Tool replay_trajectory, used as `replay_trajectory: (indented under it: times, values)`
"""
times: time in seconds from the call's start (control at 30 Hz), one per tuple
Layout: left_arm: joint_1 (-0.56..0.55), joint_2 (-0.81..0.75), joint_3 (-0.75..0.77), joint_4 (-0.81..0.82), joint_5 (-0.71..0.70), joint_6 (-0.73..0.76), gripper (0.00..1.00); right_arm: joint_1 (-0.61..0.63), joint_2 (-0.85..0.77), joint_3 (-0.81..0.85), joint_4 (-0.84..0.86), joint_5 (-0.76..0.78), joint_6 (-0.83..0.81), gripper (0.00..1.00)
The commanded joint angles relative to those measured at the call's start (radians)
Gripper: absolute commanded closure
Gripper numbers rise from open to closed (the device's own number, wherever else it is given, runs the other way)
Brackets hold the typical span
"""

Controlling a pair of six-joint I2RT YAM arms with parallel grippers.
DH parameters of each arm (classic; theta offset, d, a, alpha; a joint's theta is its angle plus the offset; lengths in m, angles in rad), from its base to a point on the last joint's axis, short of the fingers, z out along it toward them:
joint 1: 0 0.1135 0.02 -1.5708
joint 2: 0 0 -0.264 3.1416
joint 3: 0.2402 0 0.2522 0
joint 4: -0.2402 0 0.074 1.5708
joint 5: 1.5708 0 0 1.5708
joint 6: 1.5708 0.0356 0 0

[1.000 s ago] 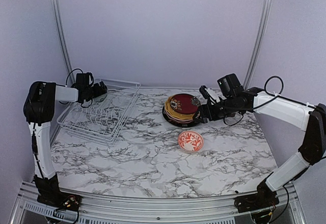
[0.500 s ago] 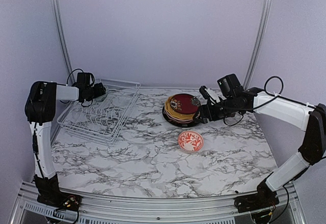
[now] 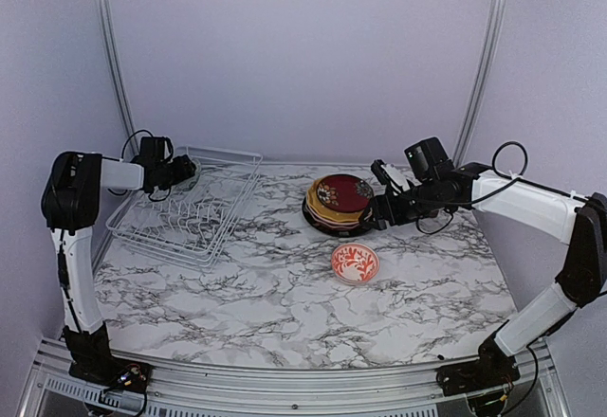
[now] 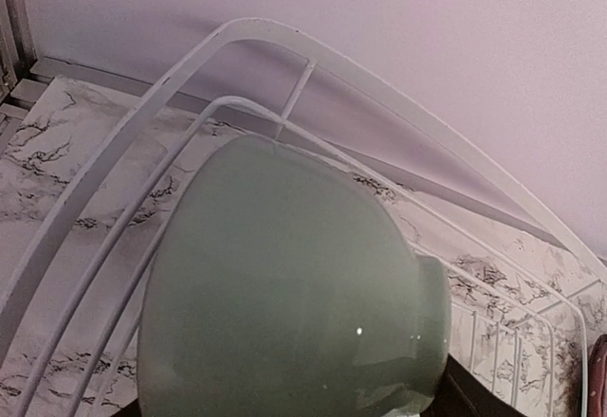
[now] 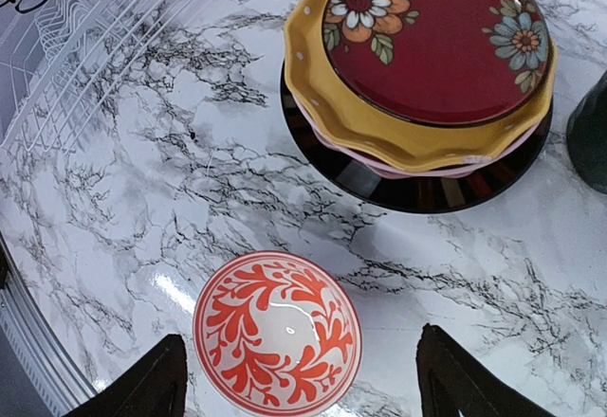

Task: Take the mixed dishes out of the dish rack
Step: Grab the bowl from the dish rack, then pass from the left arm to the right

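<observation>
The left claw (image 3: 178,171) hovers at the far corner of the dish rack (image 3: 190,218), at the left of the overhead view, with a pale green bowl (image 4: 285,284) right at its tip. In the wrist camera the bowl lies on its side and fills the lower middle of the frame. The claw's fingers are hidden behind it, so it is impossible to tell whether the claw is gripping the bowl or merely surrounds it. The rack's white wire rim curves around the bowl and off to the upper right of that frame. Apart from the bowl, only upright prongs are visible in the rack.

The right claw (image 5: 302,334), right of centre in the overhead view, hangs with its two dark fingers (image 5: 152,384) spread wide and nothing between them. Directly below it, a small red-and-white patterned bowl (image 3: 355,262) sits upright on the marble-patterned table (image 3: 285,313).

Just beyond, toward the upper right of the wrist frame, is a stack of plates. A dark red floral plate (image 5: 436,43) lies on top of a scalloped yellow one (image 5: 322,85), with a thin pink edge (image 5: 379,163) showing beneath and a black plate (image 5: 417,194) at the bottom. A dark mug (image 5: 590,133) stands just beside the stack, cut off by the right edge of the frame.
</observation>
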Motion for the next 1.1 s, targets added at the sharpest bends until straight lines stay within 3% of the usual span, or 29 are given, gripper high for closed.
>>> replay_trajectory:
  times: [0.0,0.5,0.67,0.9,1.07]
  values:
    - [-0.013,-0.108,-0.01,0.063,0.081,-0.03,0.4,-0.002,-0.021,0.02,-0.004,-0.014,-0.012,0.2]
    - [-0.063,-0.253,-0.013,0.044,0.11,-0.022,0.41,-0.003,-0.072,0.041,0.011,0.013,-0.039,0.12]
    - [-0.124,-0.339,-0.045,0.029,0.061,0.066,0.41,-0.004,-0.111,0.053,0.035,0.084,-0.028,0.02]
    - [-0.249,-0.494,-0.111,0.008,-0.049,0.225,0.41,-0.004,-0.185,0.071,0.048,0.258,0.008,0.02]
    - [-0.362,-0.608,-0.205,0.047,-0.143,0.355,0.42,-0.006,-0.217,0.092,0.02,0.266,-0.004,0.02]
